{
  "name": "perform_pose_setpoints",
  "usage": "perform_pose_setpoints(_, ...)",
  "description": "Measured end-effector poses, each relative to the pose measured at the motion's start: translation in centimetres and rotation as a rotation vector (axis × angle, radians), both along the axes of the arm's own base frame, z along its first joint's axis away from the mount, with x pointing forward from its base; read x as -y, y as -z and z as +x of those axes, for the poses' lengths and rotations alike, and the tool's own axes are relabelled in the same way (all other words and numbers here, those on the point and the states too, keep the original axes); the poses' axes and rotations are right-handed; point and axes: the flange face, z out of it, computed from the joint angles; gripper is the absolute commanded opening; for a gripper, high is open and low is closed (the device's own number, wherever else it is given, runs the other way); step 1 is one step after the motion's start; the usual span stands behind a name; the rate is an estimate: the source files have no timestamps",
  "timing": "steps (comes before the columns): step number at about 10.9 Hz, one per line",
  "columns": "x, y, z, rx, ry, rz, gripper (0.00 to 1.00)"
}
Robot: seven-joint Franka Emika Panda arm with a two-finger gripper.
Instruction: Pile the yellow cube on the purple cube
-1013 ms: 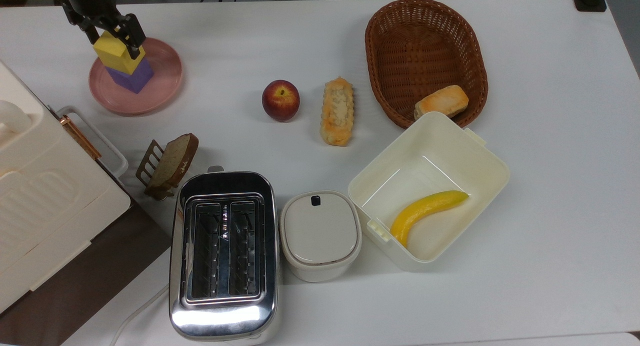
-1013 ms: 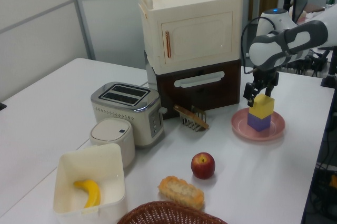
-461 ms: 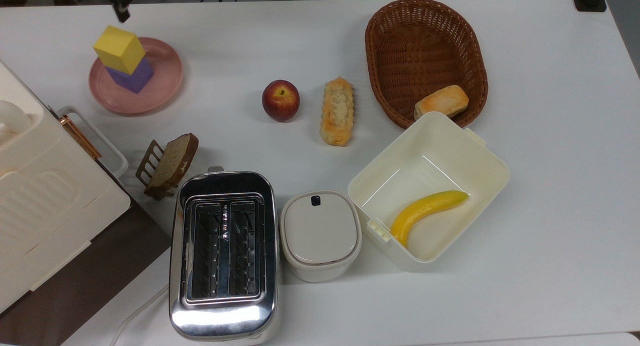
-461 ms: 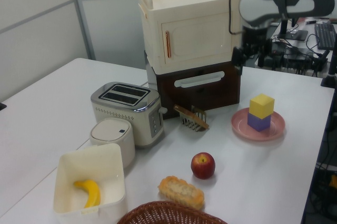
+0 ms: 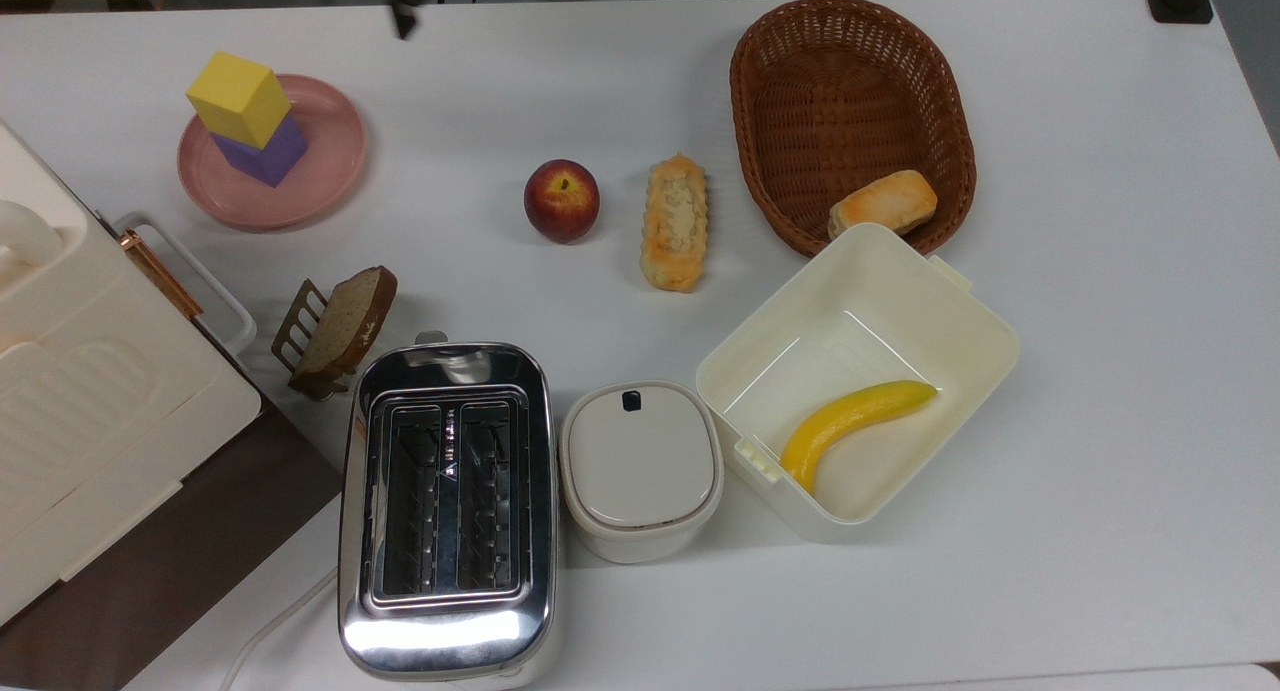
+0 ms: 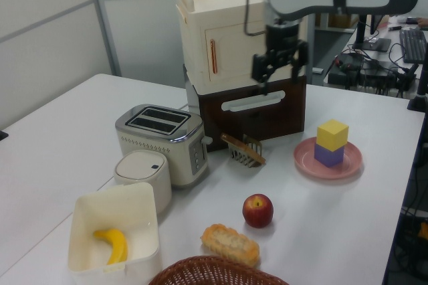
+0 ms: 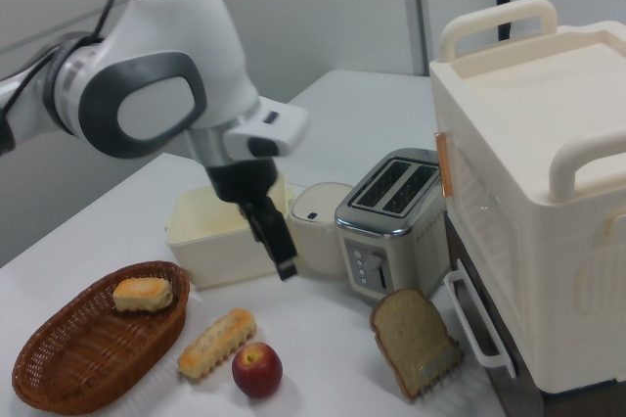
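The yellow cube (image 5: pixel 238 96) (image 6: pixel 332 134) rests on top of the purple cube (image 5: pixel 268 154) (image 6: pixel 327 156), and both stand on a pink plate (image 5: pixel 320 171) (image 6: pixel 348 164). Nothing touches the stack. My gripper (image 6: pixel 279 69) hangs high above the table in front of the cabinet, well to the left view's left of the plate. Its fingers (image 6: pixel 259 71) are apart and hold nothing, so it is open. In the top view a dark fingertip (image 5: pixel 403 21) shows at the upper edge, right of the plate. One finger (image 7: pixel 277 246) points down in the right view.
An apple (image 5: pixel 561 199) and a bread roll (image 5: pixel 675 221) lie mid-table. A wicker basket (image 5: pixel 850 91) holds a bun. A cream box (image 5: pixel 985 321) holds a banana (image 5: pixel 850 421). A toaster (image 5: pixel 447 501), a lidded pot (image 5: pixel 640 466), a toast rack (image 5: pixel 335 331) and a cabinet (image 5: pixel 80 391) stand nearby.
The gripper has let go of the yellow cube, risen and swung away to the top view's right. The yellow cube stays on the purple cube.
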Motion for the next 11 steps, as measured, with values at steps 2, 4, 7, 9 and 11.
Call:
perform_pose_setpoints(2, -4.8, 1.3, 1.3, -0.023, -0.069, -0.011, 1.0)
perform_pose_setpoints(4, -6.9, 2.8, 2.2, -0.054, -0.15, -0.03, 1.0)
perform_pose_setpoints(7, -5.7, 2.5, 1.7, -0.105, -0.285, -0.025, 1.0)
perform_pose_setpoints(9, -5.3, 1.6, 1.5, -0.117, -0.35, -0.023, 1.0)
perform_pose_setpoints(11, -4.8, 1.5, 1.4, -0.119, -0.393, -0.022, 1.0)
